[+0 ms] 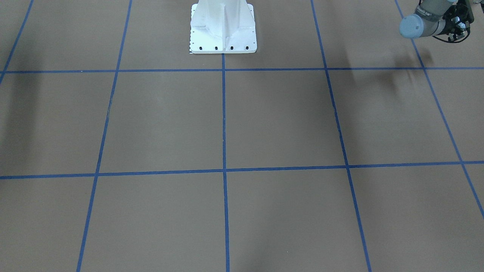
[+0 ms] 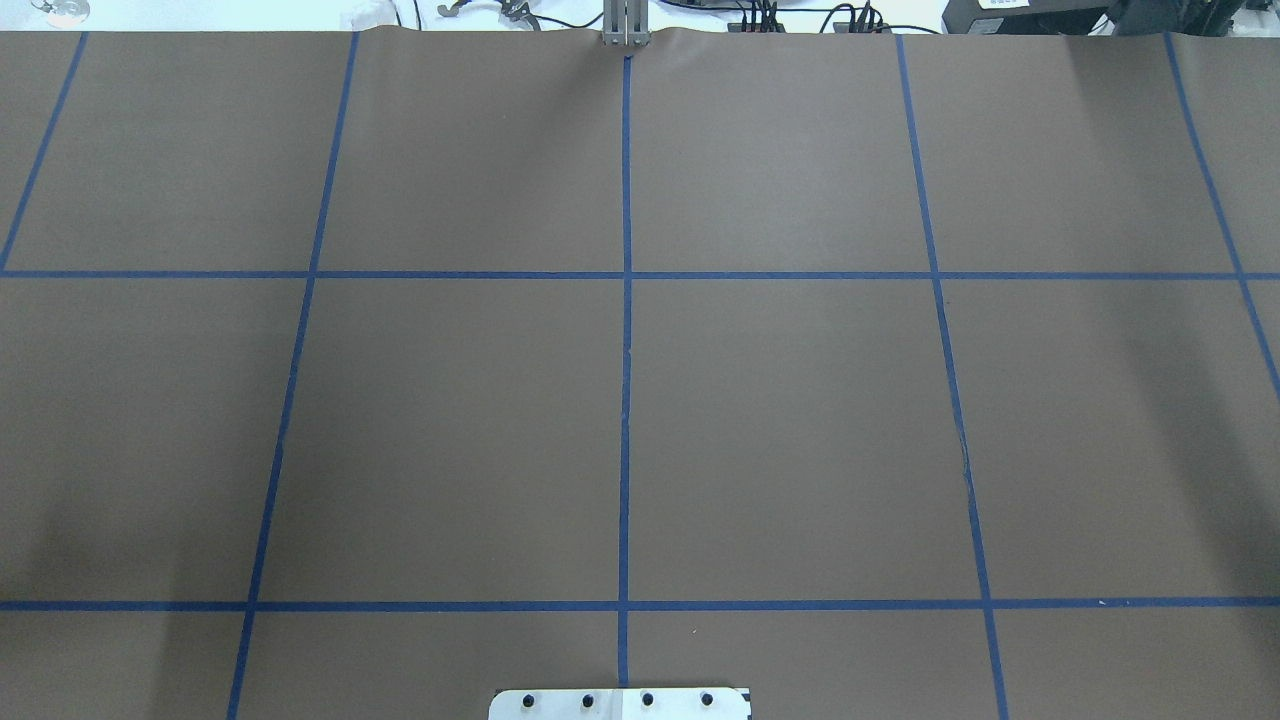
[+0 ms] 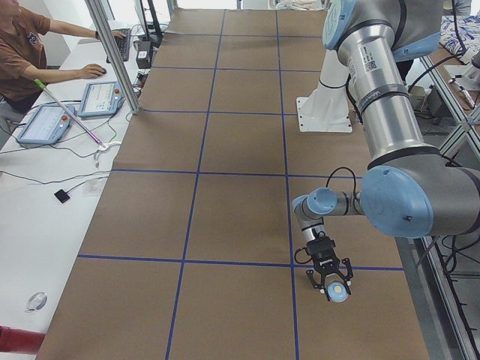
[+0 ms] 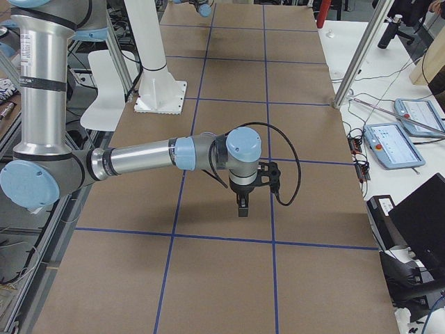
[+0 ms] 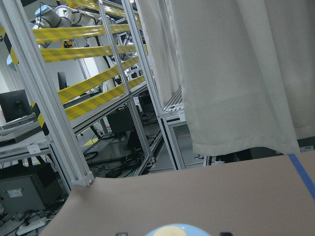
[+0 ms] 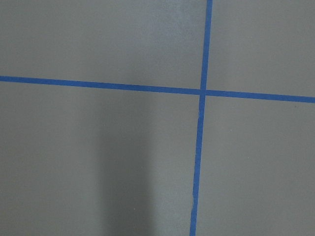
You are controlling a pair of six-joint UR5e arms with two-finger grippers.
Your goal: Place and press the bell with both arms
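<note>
Exterior left view shows the small light-blue dome bell with cream button (image 3: 337, 290) gripped in the left fingers (image 3: 316, 280) over the brown bench (image 3: 225, 217), well apart from the right fingers (image 4: 242, 208), whose opening I cannot tell.

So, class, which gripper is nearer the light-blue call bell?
Left. The left gripper holds the call bell between its fingers. The right gripper hangs above the table toward its other end, far from it.

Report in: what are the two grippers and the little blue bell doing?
Left gripper shut on small light-blue dome-shaped bell. Right gripper pointing down, state unclear. Nothing seen in the way.
</note>
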